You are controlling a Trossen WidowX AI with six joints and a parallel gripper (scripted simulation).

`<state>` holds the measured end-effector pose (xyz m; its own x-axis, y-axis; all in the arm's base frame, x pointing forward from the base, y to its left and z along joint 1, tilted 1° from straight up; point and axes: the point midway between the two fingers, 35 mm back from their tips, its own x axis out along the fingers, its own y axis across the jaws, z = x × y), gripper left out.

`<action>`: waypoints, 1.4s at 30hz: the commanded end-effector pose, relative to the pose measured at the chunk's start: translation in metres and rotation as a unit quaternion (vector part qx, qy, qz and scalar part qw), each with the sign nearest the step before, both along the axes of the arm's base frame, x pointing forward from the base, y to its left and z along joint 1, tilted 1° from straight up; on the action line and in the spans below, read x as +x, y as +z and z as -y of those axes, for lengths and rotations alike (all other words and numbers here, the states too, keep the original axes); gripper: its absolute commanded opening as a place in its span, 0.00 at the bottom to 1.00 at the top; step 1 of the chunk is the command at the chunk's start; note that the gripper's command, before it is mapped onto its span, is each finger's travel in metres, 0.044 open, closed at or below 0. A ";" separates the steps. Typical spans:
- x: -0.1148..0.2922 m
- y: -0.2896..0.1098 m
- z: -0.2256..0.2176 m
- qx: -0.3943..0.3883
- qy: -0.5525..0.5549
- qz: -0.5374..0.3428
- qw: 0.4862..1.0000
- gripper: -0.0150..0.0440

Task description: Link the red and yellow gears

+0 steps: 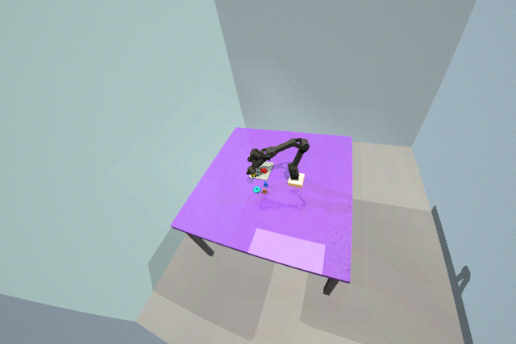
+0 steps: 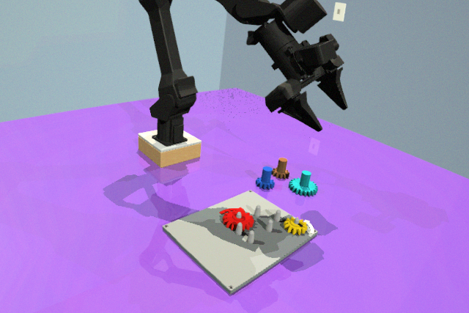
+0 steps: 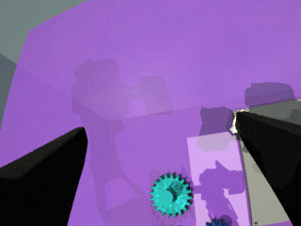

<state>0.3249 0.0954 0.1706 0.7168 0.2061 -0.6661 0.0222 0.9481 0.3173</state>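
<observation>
The grey board (image 2: 204,260) carries the red gear (image 2: 237,220) (image 1: 264,170) and the yellow gear (image 2: 294,226) near its right corner. Several bare pegs, one a grey peg (image 2: 270,225), stand between and in front of them. A cyan gear (image 2: 303,186) (image 3: 171,195) (image 1: 256,189), a blue gear (image 2: 264,182) (image 1: 265,184) and a brown gear (image 2: 281,173) (image 1: 264,191) stand upright on the table behind the board; the blue one barely shows at the wrist view's bottom edge. My gripper (image 2: 333,119) (image 3: 164,127) is open and empty, high above the table. The yellow gear's stripe is not clear.
The purple table (image 2: 75,188) (image 1: 308,215) extends around the board. The arm's base block (image 2: 179,156) (image 1: 296,180) stands behind and left of the board in the exterior view. A white arrow (image 2: 310,226) lies beside the yellow gear. Arm shadows fall across the board.
</observation>
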 end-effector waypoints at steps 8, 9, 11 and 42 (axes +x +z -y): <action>-0.096 -0.104 -0.053 -0.056 -0.087 -0.396 0.913 1.00; -0.098 -0.105 -0.054 -0.059 -0.090 -0.401 0.910 1.00; -0.097 -0.105 -0.057 -0.059 -0.090 -0.401 0.910 1.00; -0.096 -0.147 -0.060 -0.059 -0.090 -0.401 0.910 1.00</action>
